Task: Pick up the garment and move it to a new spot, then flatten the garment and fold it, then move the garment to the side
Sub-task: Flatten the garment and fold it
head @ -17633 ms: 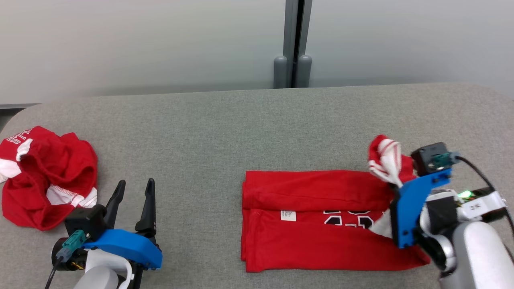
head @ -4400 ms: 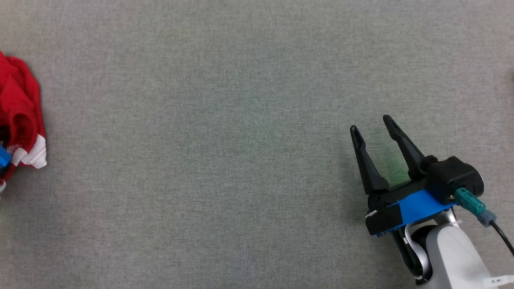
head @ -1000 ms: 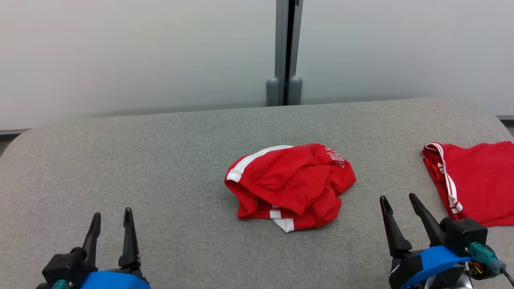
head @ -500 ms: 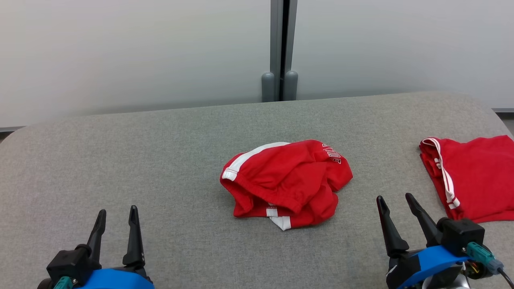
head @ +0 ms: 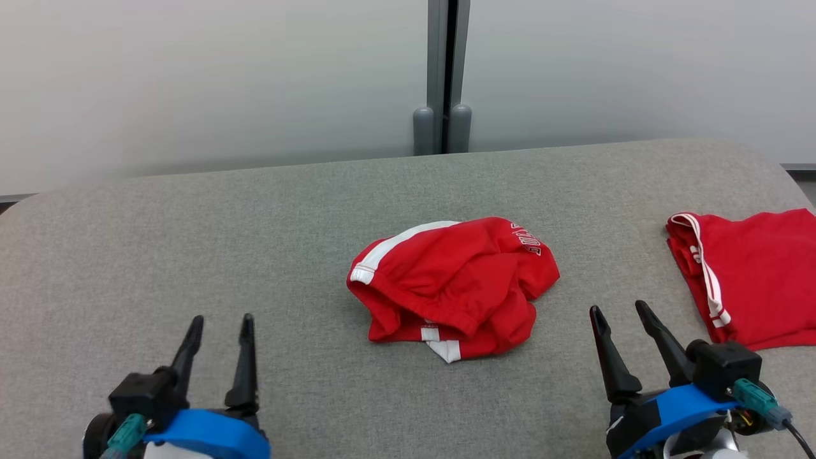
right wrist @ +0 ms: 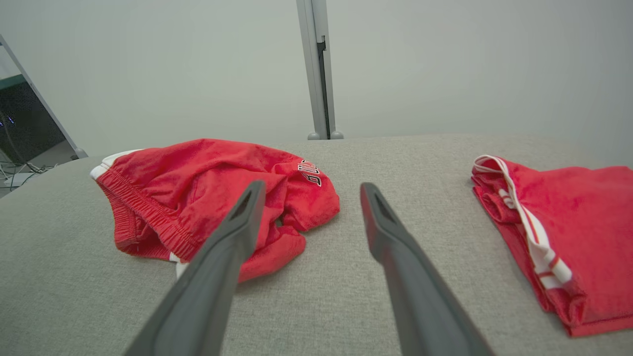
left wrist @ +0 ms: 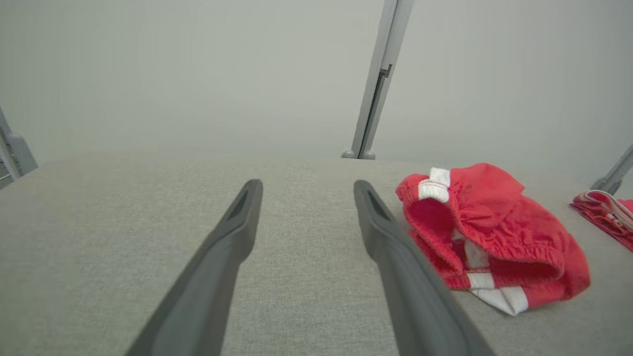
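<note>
Garment (head: 452,287), a crumpled red heap, lies on the surface (head: 255,223) ahead, between the left gripper (head: 222,317) and right gripper (head: 617,305), both parted and empty. Its lettering is creased, unreadable. Beyond the right gripper, a folded garment (head: 758,274) is cut off.

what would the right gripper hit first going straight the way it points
Probably nothing but bare table: the right gripper points between the crumpled garment and the folded garment, though it may graze the crumpled one's edge.
</note>
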{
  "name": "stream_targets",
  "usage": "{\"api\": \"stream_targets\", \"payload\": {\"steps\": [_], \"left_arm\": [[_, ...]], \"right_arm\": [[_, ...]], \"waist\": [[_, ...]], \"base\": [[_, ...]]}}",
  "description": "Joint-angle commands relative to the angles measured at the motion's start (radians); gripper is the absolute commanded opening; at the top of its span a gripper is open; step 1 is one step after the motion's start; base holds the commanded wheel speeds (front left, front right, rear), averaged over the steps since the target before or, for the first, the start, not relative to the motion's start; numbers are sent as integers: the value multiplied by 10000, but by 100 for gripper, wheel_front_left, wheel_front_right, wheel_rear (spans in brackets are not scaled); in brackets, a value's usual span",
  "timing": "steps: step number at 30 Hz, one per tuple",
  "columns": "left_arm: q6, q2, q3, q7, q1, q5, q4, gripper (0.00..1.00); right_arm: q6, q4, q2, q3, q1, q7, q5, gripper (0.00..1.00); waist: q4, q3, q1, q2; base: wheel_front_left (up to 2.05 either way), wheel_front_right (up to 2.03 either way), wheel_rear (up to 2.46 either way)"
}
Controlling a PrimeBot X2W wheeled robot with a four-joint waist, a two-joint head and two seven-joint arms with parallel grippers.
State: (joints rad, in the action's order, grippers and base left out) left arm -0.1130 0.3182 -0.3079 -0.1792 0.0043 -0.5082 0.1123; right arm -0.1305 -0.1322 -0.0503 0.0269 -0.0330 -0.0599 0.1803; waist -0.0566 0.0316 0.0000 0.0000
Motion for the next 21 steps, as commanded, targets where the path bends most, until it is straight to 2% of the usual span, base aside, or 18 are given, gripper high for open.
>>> {"api": "stream_targets", "payload": {"steps": [1,4,8,9,14,17,21], "left_arm": [[230,54,-296,279,-434,139,-120,100],[684,23,-868,898,-890,195,-93,100],[1470,-318,-1629,1908,-1451,-173,246,100],[1470,-318,-1629,1908,-1451,-173,246,100],[2126,-955,-2549,2926,-2091,-785,1074,100],[2308,-1161,-2987,3330,-2557,-1144,1730,100],[2390,-1409,-3288,3335,-3188,-1444,2438,100]], "right_arm": [[-6,17,-5,68,-169,-42,98,100],[-6,16,-5,154,-300,-66,91,100],[-6,22,-5,317,-426,-114,118,100],[-6,22,-5,317,-426,-114,118,100],[-6,-34,-5,454,-636,-205,196,100],[-6,-51,-5,571,-754,-258,225,100],[-6,-120,-7,672,-949,-340,311,100]], "waist": [[-37,62,0,0],[-123,184,0,0],[-351,389,0,0],[-351,389,0,0],[-723,725,0,0],[-978,924,0,0],[-1382,1154,0,0]], "base": [[0,0,0],[0,0,0],[0,0,0],[0,0,0],[0,0,0],[0,0,0],[0,0,0]]}}
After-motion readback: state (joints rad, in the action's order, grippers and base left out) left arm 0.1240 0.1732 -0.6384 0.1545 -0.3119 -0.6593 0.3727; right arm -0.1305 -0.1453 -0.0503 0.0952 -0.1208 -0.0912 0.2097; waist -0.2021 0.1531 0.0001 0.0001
